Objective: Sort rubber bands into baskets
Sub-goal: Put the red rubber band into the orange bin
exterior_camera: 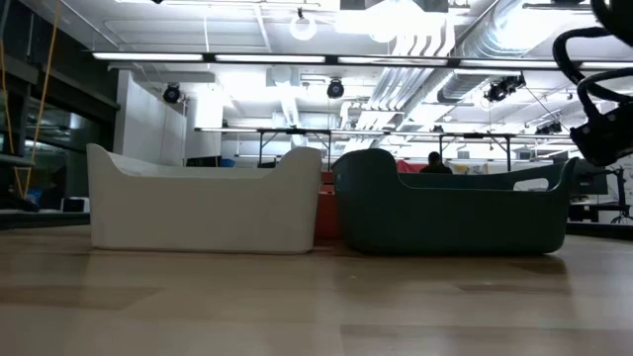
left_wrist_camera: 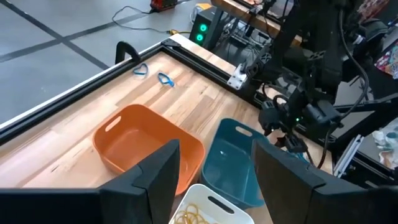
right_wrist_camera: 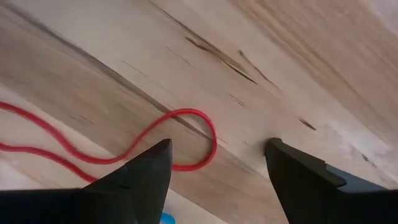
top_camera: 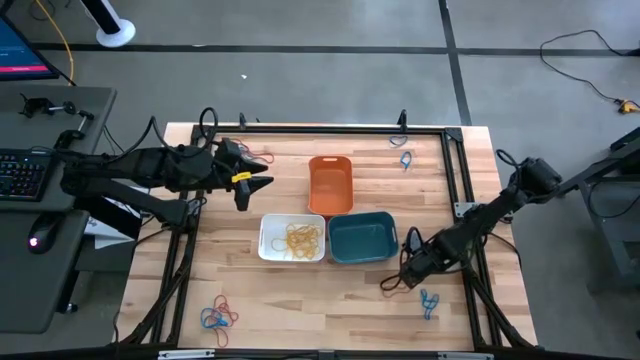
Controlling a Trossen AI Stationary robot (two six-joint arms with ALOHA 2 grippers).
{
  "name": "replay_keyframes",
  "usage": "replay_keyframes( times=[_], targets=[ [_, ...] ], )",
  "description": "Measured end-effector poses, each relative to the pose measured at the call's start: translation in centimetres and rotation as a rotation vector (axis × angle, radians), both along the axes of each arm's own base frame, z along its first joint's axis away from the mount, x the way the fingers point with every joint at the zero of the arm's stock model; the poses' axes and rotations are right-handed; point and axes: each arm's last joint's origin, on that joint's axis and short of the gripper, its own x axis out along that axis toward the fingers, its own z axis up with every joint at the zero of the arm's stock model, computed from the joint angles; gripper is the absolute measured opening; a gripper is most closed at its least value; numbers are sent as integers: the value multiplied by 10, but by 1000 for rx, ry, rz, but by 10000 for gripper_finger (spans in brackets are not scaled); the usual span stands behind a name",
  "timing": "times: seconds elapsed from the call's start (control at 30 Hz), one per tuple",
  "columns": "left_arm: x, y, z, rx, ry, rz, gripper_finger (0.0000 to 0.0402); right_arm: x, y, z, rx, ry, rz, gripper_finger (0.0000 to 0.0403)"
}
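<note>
Red rubber band (right_wrist_camera: pixel 186 140), lying flat on the wooden table (right_wrist_camera: pixel 298 68), fills the right wrist view between the two dark fingers of the right hand (top_camera: pixel 392 283), which stand wide apart and hold nothing. High view: this hand hovers low just right of the teal-blue basket (top_camera: pixel 362 237), with a few blue bands (top_camera: pixel 428 302) beside it. White basket (top_camera: pixel 291 238) holds a heap of yellow bands (top_camera: pixel 302 238); orange-red basket (top_camera: pixel 331 184) looks empty. More loose bands lie at the near left corner (top_camera: pixel 217 316) and the far right edge (top_camera: pixel 405 158). Left hand (top_camera: pixel 262 183) waits above the table left of the orange-red basket, fingers also wide and empty.

Step in hand, as judged: picking up the red band. To do it well, lower until the fingertips touch the wood, straddle a single strand of the loop rather than its open middle, close fully, then lift straight up and carry it to the orange-red basket without snagging the blue bands.
</note>
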Motion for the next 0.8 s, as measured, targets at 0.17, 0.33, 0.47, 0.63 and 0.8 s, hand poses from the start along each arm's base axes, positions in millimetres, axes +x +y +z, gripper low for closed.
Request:
replay_keyframes(
  times=[0.17,0.33,0.47,0.63,0.8],
  targets=[
    [0,0,0,-6,-3,3,193,3,2,-9,-26,52,7,191],
    [0,0,0,-22,-9,11,193,4,3,-11,-31,62,-21,55],
    [0,0,0,-33,-12,17,193,5,3,-11,-33,59,-28,13],
    [0,0,0,-36,-14,19,193,5,5,4,-68,70,5,2],
    [0,0,0,-30,-10,17,193,7,8,53,-66,20,58,0]
  ],
)
